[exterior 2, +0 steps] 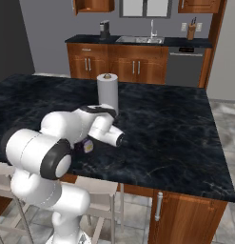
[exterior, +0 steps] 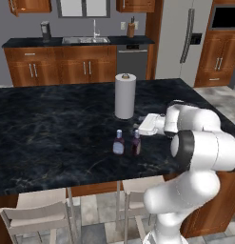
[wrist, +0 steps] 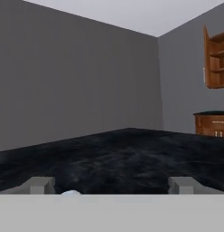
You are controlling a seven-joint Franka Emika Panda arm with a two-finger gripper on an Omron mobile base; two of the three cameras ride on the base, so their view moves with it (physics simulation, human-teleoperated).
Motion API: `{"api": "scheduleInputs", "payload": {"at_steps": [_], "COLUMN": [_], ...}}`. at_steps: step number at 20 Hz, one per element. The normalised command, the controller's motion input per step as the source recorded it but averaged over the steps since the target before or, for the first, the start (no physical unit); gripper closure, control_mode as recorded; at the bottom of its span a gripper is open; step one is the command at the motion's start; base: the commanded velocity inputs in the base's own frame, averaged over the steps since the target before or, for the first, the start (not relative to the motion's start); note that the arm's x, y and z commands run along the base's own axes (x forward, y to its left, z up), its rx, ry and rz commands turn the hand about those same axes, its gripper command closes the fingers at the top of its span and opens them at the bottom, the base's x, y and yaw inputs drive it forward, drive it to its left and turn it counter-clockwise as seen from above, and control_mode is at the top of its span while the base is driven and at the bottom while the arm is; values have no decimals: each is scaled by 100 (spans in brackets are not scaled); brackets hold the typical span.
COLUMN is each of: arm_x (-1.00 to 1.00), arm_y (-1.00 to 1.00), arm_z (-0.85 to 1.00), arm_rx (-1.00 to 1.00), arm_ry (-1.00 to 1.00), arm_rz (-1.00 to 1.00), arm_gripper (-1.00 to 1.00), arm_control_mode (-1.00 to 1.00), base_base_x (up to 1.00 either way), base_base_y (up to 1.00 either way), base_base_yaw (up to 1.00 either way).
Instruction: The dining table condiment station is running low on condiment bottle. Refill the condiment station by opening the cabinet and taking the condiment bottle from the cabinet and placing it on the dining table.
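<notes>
Jaws wide apart, holding nothing. Two-finger gripper (wrist: 111, 183) low over black marble dining table (exterior: 52, 128), w/ pale cap of small dark condiment bottle (exterior: 136, 142) just below. Second small bottle (exterior: 118, 142) right beside, white paper-towel roll (exterior: 125, 96) farther back. Looks like drop-off step, nearly done. Next: draw back toward base, no bumping bottles.

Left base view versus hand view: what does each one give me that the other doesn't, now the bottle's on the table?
Left base view: two bottles stand upright side by side on the table, in front of the paper-towel roll, with the sink wall and fridge behind.

Hand view: the hand stands open, fingers wide apart with nothing between them; an open cabinet hangs on the far wall.

Both: the black marble tabletop.
</notes>
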Motion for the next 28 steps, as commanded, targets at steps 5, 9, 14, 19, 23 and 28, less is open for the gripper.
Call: {"api": "scheduleInputs", "payload": {"at_steps": [5,9,14,19,23,28], "arm_x": [-62,-90,-88,-72,-62,-71], "arm_y": [20,18,8,0,1,8], "arm_z": [17,12,34,68,78,73], "arm_rx": [-10,-10,-4,0,0,-4], "arm_ry": [0,0,-9,-20,-22,-20], "arm_rz": [8,4,1,0,0,1], "arm_gripper": [-100,-100,-100,-100,-100,-100], "arm_control_mode": [-100,-100,-100,-100,-100,-100], "base_base_x": [0,0,0,0,0,0], "base_base_y": [0,0,0,0,0,0], "base_base_yaw": [0,0,0,0,0,0]}}
